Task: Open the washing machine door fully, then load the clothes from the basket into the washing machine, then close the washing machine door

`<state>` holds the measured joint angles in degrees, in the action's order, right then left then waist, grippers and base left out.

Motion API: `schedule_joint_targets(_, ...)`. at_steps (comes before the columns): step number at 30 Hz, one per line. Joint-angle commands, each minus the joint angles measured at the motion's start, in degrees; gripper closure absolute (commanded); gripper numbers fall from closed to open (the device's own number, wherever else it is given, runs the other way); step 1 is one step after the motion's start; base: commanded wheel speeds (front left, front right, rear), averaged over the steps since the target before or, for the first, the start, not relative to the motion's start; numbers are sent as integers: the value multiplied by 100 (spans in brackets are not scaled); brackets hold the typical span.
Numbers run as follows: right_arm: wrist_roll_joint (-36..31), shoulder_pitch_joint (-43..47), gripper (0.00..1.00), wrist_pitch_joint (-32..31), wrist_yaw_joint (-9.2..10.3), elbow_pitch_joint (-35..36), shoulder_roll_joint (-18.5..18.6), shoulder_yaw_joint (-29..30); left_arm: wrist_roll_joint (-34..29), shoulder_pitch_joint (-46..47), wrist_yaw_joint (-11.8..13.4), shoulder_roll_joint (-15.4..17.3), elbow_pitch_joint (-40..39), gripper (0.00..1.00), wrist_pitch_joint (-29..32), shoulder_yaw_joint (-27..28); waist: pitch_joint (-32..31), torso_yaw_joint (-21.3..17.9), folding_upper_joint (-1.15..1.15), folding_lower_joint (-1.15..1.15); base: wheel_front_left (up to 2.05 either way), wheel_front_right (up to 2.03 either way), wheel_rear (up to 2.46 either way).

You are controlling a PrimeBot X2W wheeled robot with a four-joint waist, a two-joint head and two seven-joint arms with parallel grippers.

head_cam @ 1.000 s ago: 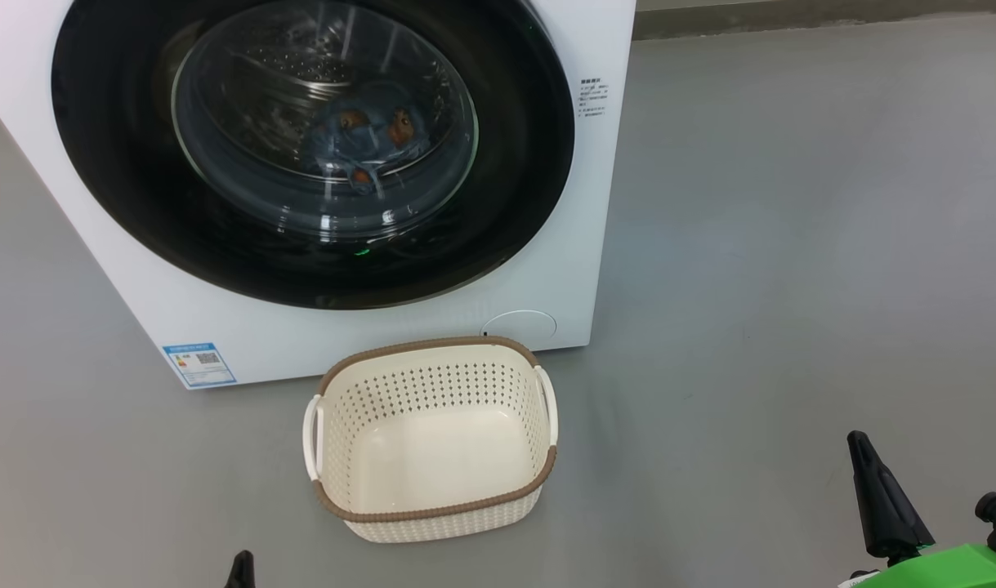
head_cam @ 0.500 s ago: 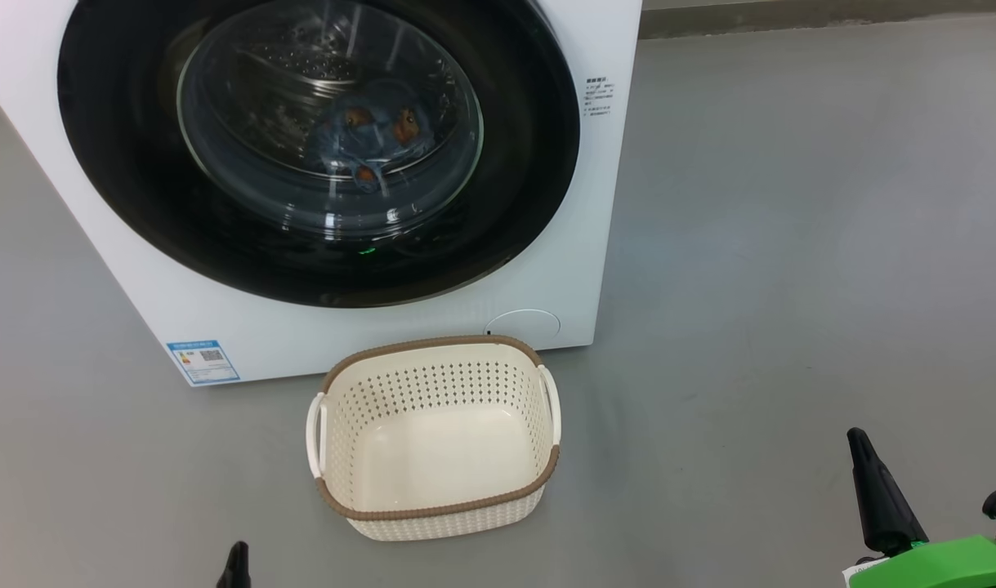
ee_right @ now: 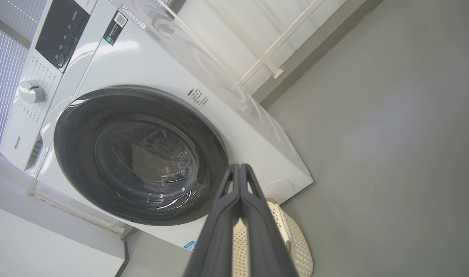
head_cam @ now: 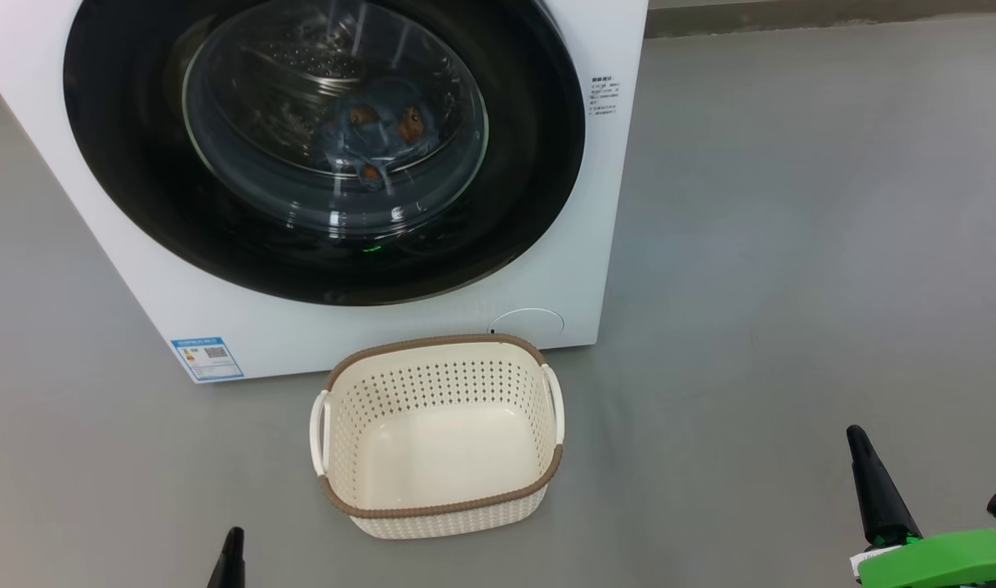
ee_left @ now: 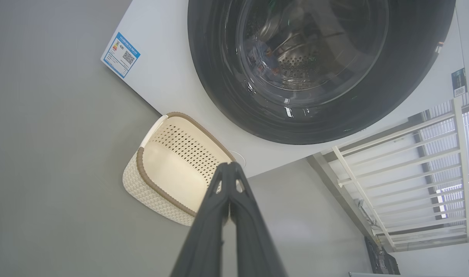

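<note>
The white washing machine stands ahead with its round black washing machine door shut flat against the front. Behind the glass, blue clothes with orange prints lie in the steel drum. On the floor just before the machine sits the cream basket, with nothing in it. My left gripper pokes up at the bottom edge, left of the basket, and is shut. My right gripper is far to the right and also shut. The wrist views show both pairs of fingers pressed together, the left gripper and the right gripper.
Grey floor spreads to the right of the machine. A white railing and a wall base stand behind it. The control panel with a dial runs along the machine's top. A blue label sticker marks its lower left corner.
The whole head picture has slid slightly right and up, so the camera moved. A little more of my left finger shows at the bottom edge. Door, clothes and basket are unchanged.
</note>
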<state>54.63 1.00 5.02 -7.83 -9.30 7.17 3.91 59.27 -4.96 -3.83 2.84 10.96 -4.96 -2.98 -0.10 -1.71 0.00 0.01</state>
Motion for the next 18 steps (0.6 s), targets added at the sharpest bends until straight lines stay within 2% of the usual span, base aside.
schedule_joint_targets(1,198,-244,100,-56,18,99,38,-30,158,271,-56,100,-87,100,36,159,1,4,0,-1,0,0,0)
schedule_joint_targets(18,1282,-381,100,-347,23,-68,-72,17,1132,516,-148,113,28,100,318,335,8,53,0,-1,0,0,0)
